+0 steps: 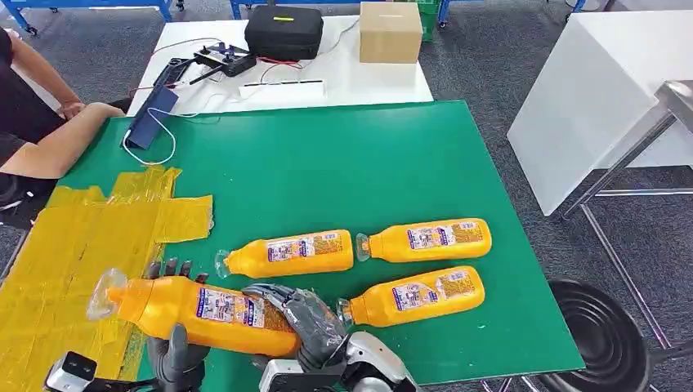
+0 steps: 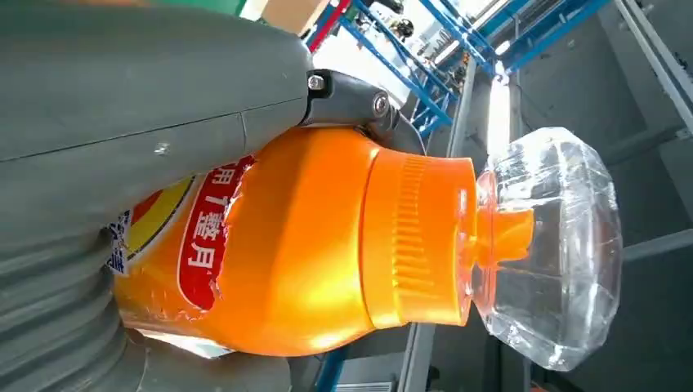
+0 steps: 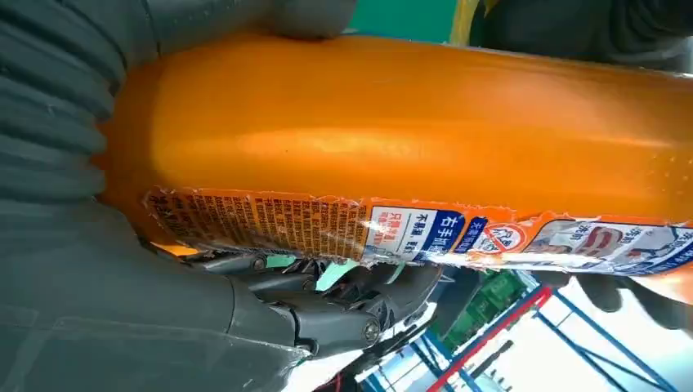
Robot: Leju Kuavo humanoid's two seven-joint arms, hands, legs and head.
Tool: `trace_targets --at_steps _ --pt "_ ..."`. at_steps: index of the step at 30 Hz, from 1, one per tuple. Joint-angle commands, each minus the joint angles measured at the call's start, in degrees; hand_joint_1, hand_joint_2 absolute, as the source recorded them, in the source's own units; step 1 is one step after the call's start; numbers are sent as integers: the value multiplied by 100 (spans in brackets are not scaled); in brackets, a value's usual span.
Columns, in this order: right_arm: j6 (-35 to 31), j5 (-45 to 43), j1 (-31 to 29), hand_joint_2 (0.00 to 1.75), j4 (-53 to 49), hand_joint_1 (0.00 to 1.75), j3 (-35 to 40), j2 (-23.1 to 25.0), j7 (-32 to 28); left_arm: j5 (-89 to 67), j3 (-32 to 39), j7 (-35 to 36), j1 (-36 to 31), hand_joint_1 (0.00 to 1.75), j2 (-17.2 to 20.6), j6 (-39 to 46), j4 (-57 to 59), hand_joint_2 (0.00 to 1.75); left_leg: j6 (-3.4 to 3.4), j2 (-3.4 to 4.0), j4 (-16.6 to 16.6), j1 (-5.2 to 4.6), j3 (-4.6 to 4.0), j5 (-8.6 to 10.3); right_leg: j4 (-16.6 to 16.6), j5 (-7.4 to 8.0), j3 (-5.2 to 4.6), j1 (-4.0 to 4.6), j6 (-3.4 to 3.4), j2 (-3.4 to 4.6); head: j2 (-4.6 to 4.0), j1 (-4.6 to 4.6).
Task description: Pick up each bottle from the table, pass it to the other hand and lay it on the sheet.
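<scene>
Three bottles (image 1: 288, 252) lie right of sheet (image 1: 73, 245).

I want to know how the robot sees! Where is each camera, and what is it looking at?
Head view: high on the body, looking down at the green table; both hands hold one orange bottle.
Left wrist view: behind the left hand, facing the bottle's clear cap.
Right wrist view: behind the right hand, facing the bottle's label.
All three share that bottle.

Left robot hand (image 1: 174, 351) and right robot hand (image 1: 309, 320) both gripping, fingers curled
</scene>
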Motion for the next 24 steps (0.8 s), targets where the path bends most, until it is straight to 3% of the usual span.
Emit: trace_targets --at_steps 1,18,21,22,23,24 --pt "15 21 -176 175 469 175 227 -60 31 -36 -241 3 -164 175 162 -71 256 175 -2 -10 -6 1 12 0 -6 0 13 0 1 1 0 0" --pt "-71 54 -38 175 207 175 25 -190 76 -323 -159 -45 -187 175 278 112 43 175 -3 -16 -1 4 12 -2 -5 -3 13 3 1 -2 0 0" --pt "-410 216 114 175 -45 175 -94 -177 217 -1096 6 -193 -184 175 445 733 -227 175 -3 -16 0 3 8 -2 -4 -3 10 3 1 -3 0 0" --pt "-527 259 116 175 -166 110 -141 -215 251 -1383 106 -259 -200 175 506 974 -360 175 -3 -16 1 5 10 -3 -4 -3 12 4 1 -2 2 -2" --pt "-654 267 124 175 -335 0 -234 -257 277 -1698 233 -281 -241 175 574 1264 -504 175 -4 -14 2 4 7 -3 -1 -4 8 4 0 0 0 0" --pt "-651 264 121 175 -394 0 -252 -277 279 -1692 254 -275 -255 175 601 1234 -526 175 -2 -11 -1 1 3 0 -2 -1 3 1 0 -2 0 0"
